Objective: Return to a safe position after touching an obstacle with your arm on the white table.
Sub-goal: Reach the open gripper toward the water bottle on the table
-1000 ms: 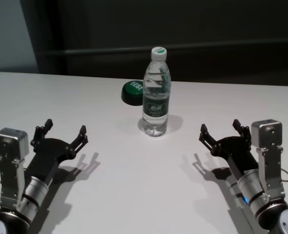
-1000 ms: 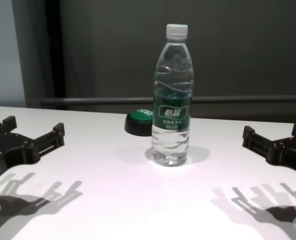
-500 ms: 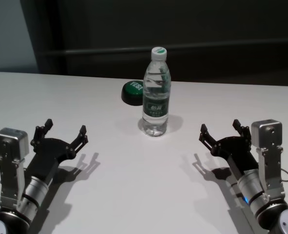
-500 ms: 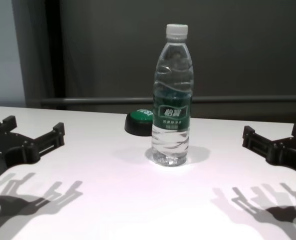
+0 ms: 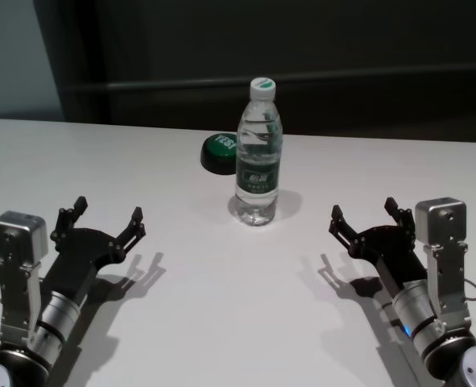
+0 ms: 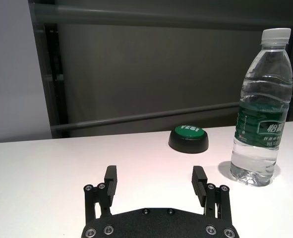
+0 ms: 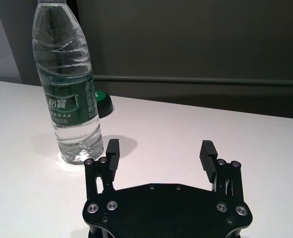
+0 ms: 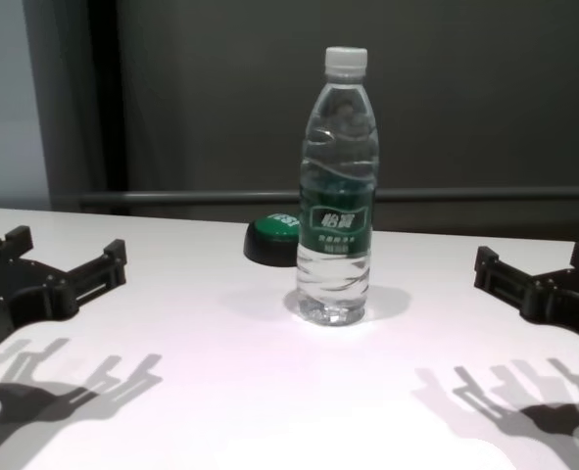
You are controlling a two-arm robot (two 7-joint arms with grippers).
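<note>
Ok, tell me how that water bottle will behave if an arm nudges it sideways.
The water bottle is tall on a narrow base, so a push near the cap would likely tip it. It looks nearly full, so a low push may slide it over the smooth white table instead. Once down, its round body would probably roll. Both the left gripper and right gripper sit open, well clear of it.

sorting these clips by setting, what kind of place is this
Probably a lab or test room, not a home. A bare white table holds only a water bottle and a green-topped button, staged before a dark wall. The left end effector and right end effector hover open nearby.
</note>
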